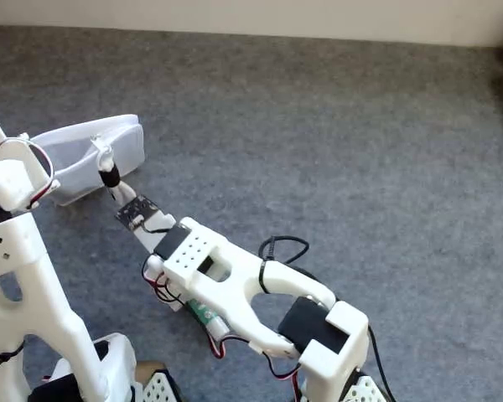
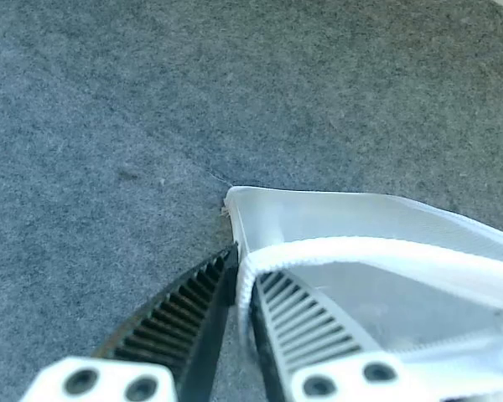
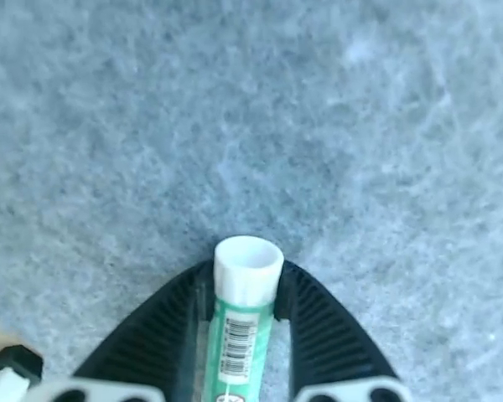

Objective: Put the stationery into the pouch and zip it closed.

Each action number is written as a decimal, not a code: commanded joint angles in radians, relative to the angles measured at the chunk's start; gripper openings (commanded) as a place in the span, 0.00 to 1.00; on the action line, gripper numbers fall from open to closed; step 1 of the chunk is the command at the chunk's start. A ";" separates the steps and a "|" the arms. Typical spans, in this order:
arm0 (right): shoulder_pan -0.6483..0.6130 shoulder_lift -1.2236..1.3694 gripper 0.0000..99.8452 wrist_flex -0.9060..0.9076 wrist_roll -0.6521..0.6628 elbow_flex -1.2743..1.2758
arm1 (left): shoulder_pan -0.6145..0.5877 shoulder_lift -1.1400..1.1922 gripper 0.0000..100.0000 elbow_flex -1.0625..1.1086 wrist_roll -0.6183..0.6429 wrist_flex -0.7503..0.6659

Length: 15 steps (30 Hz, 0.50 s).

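Right wrist view: right fingers (image 3: 318,335) clamp a stiff, probably light glue stick (image 3: 245,322) near its top; left wrist view: left fingers (image 2: 180,314) pinch the floppy pouch (image 2: 360,218) by its rim.

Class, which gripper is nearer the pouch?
Left. The left gripper is clamped on the pouch rim. The right gripper holds a glue stick over carpet, apart from the pouch.

The pouch (image 1: 84,159) lies on carpet (image 1: 318,126); stick (image 3: 245,310) within right pincer (image 3: 247,275).
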 commanded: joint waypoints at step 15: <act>0.107 -0.487 0.02 0.154 -0.005 0.097 | 0.116 -0.021 0.01 -0.015 -0.002 0.037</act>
